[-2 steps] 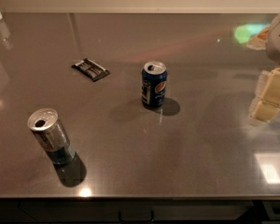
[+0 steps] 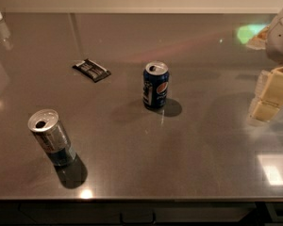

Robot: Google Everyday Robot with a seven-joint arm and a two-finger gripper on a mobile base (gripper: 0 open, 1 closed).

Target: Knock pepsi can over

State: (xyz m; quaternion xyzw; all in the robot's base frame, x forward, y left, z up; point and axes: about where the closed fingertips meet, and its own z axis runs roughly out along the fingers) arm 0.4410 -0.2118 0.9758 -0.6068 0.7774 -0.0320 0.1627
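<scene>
1. Pepsi can: upright near the middle of the grey table.
2. Gripper: at the table's right edge, well apart from the can; how far open, cannot tell.
3. Silver can: upright, front left.
4. Dark wrapper: lying flat, left of centre.

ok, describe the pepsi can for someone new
Near the table's middle, right of the dark packet, stands the pepsi can. The gripper is far right, apart from it. The can is dark blue with a round logo; the other can, front-left, is silver.
</scene>
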